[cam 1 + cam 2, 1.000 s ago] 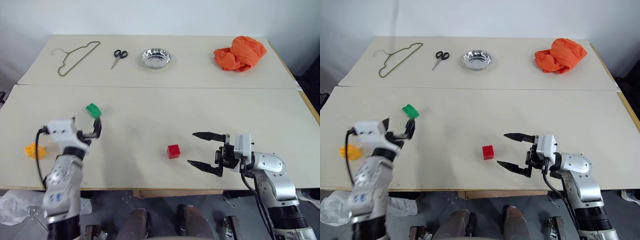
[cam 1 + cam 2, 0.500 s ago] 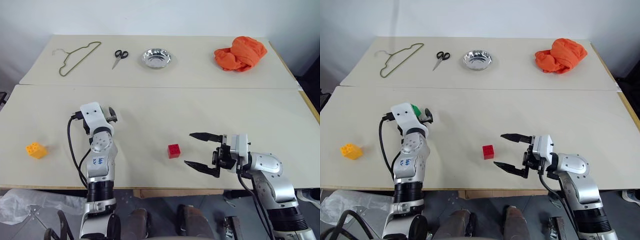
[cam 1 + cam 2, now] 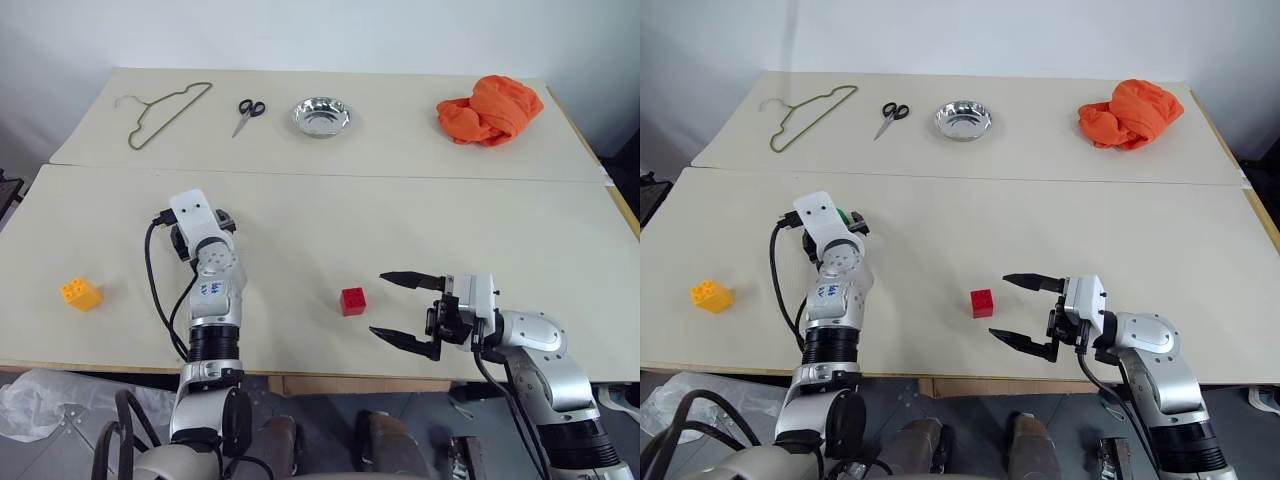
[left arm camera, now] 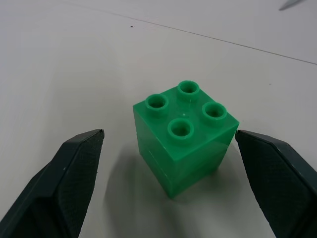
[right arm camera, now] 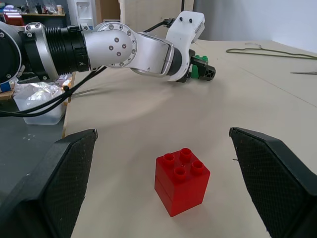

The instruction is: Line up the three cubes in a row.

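1. The left hand (image 4: 168,188) is wide open. The green cube (image 4: 184,136) sits on the counter (image 3: 300,230) between its two fingers (image 4: 74,173), and no finger touches it yet. If the hand shuts while one finger is nearer than the other, that finger could push the cube away first. Then the cube might slide or spin.

2. The green cube stands a bit turned, with a corner toward the hand. The fingers could press on corners and not on flat sides. Then the cube may twist or pop out.

3. The right hand (image 3: 408,312) is open too and holds nothing. It hangs just beside the red cube (image 3: 352,300), which sits near the middle of the counter. If that hand moves carelessly, it could bump the red cube and spoil the spot for the row.

4. The yellow cube (image 3: 79,293) is far off, near the left edge of the counter. The three cubes are well apart, so no row is made yet. A knock from the left arm could send the yellow cube over the edge.

5. If the green cube is set down crooked or too far from the red cube, the row will look bent.
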`<state>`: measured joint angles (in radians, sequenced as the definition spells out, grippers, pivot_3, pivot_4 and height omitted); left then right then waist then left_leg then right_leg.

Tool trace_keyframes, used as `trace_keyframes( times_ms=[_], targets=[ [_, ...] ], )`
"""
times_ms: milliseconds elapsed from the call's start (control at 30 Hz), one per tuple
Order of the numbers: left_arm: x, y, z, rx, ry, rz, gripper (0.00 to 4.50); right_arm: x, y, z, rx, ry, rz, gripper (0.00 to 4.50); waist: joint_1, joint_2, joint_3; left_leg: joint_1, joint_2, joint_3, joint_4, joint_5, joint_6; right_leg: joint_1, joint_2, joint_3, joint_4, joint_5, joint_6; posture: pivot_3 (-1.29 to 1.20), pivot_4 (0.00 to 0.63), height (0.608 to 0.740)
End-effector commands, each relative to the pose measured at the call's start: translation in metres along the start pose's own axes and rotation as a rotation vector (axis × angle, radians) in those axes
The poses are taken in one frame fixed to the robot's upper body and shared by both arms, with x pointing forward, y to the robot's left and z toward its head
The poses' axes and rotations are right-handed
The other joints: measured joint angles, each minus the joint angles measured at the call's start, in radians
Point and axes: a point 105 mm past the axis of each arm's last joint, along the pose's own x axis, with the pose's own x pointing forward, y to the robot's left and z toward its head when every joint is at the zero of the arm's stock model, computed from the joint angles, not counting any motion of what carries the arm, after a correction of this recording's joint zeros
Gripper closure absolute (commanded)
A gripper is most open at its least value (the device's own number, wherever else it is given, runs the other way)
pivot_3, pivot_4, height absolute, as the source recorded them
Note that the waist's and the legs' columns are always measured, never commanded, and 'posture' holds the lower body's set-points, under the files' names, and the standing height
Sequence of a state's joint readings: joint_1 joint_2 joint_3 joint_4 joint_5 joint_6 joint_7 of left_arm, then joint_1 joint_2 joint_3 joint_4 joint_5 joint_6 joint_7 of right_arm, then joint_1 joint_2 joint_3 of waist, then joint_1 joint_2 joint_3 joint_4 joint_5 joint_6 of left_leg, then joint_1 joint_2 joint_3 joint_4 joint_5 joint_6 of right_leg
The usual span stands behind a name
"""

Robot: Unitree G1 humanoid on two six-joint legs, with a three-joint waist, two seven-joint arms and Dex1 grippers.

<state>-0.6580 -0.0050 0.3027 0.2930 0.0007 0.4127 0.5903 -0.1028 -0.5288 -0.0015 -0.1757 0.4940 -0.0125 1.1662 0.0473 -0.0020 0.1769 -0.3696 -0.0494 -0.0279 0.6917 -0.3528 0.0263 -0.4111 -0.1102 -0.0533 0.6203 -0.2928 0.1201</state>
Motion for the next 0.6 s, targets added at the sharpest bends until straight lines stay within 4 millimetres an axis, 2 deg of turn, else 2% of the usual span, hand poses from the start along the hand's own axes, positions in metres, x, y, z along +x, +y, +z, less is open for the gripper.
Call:
trace_keyframes(
  times_ms=[33,333,500,567,600],
  targets=[
    [-0.003,-0.003,0.008,-0.035,-0.016,0.004,0.39,0.001,0.003,0.005,-0.023,-0.005,0.019,0.0,0.001,0.0,0.0,0.0,0.0,0.0,0.0,0.0,0.0,0.0,0.0,0.0,0.0,0.0,0.0,0.0,0.15,0.74],
    [-0.007,-0.001,0.007,-0.037,-0.032,-0.019,3.06,0.001,0.003,0.003,-0.026,0.003,0.013,0.0,0.001,0.0,0.0,0.0,0.0,0.0,0.001,0.0,0.0,0.0,0.0,0.0,0.001,0.0,0.0,0.0,0.15,0.74],
    [-0.008,-0.003,0.012,-0.018,-0.088,-0.08,3.07,0.001,0.005,0.002,-0.025,0.007,0.011,0.0,0.002,0.0,0.0,0.0,0.0,0.0,0.002,0.0,0.0,0.0,0.0,0.0,0.001,0.0,0.0,0.0,0.15,0.74],
    [-0.01,0.0,0.016,-0.024,-0.141,-0.164,3.07,-0.001,0.005,0.001,-0.028,0.014,0.006,0.0,0.001,0.0,0.0,0.0,0.0,0.0,0.001,0.0,0.0,0.0,0.0,0.0,0.001,0.0,0.0,0.0,0.15,0.74],
    [-0.015,-0.001,0.024,-0.042,-0.197,-0.26,3.07,-0.003,0.004,0.001,-0.032,0.018,0.0,0.0,-0.001,0.0,0.0,0.0,0.0,0.0,0.001,0.0,0.0,0.0,0.0,0.0,0.001,0.0,0.0,0.0,0.15,0.74]
  ],
)
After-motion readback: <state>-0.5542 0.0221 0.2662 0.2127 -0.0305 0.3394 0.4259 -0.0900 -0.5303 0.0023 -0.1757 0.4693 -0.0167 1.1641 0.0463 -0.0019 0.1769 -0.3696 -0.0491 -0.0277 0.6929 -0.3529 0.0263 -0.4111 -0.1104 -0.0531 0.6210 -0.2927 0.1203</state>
